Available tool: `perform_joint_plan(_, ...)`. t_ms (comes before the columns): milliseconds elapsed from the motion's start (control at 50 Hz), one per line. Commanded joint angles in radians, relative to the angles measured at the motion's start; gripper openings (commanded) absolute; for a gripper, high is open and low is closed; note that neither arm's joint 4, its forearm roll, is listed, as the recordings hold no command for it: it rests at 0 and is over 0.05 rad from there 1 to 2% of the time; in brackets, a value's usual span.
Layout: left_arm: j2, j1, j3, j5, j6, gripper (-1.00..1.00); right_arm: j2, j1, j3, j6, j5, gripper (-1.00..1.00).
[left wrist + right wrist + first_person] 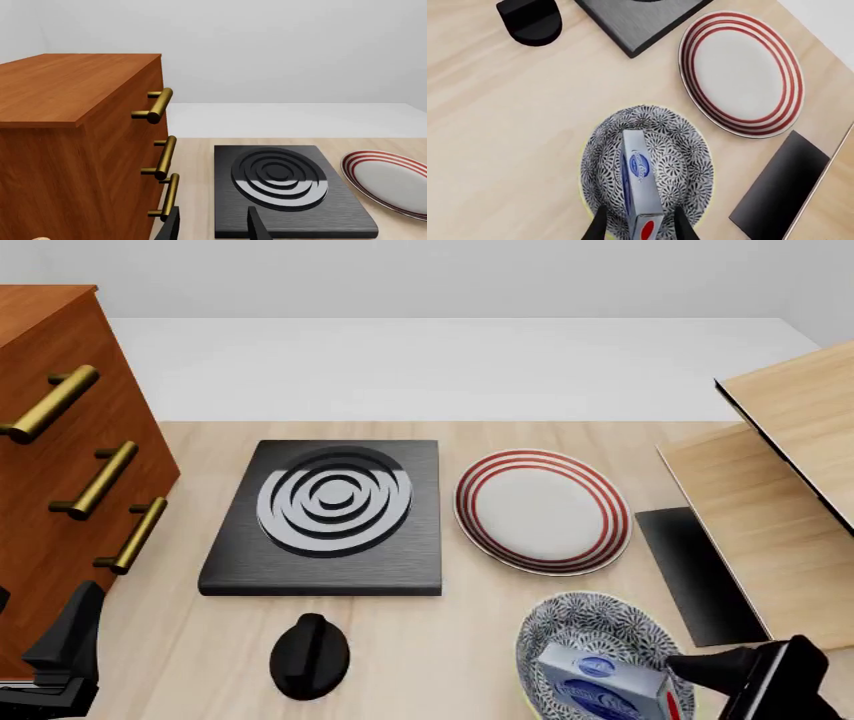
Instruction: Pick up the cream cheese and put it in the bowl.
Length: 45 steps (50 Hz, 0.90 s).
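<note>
Cheese first: the cream cheese carton stands on edge in the middle of the bowl, and the right gripper has its fingers on either side of the carton's near end. From the right wrist view they stand open, with a gap on each side of it, so the carton already rests in the bowl. Gripping it by the end kept the fingers clear of the bowl's rim — a sensible way to lower something narrow into a deep dish. In my judgement only backing the gripper away is left.

The left gripper waits off to the side by the wooden drawer cabinet, fingers apart and holding nothing — well away from the action. Beyond the bowl lie the red-ringed plate and the black burner.
</note>
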Motion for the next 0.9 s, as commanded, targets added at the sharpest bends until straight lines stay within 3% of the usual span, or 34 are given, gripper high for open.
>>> perform_joint_plan(20,0.0,0.0,0.0,0.0,0.0,1.0,-0.017,-0.004,-0.05,-0.014,0.046,1.0)
perform_joint_plan(140,0.0,0.0,0.0,0.0,0.0,1.0,-0.042,-0.017,-0.137,-0.044,0.119,1.0)
perform_joint_plan(540,0.0,0.0,0.0,0.0,0.0,1.0,-0.071,-0.028,-0.313,-0.075,0.214,1.0)
perform_joint_plan(900,0.0,0.0,0.0,0.0,0.0,1.0,-0.056,-0.017,-0.424,-0.027,0.137,1.0)
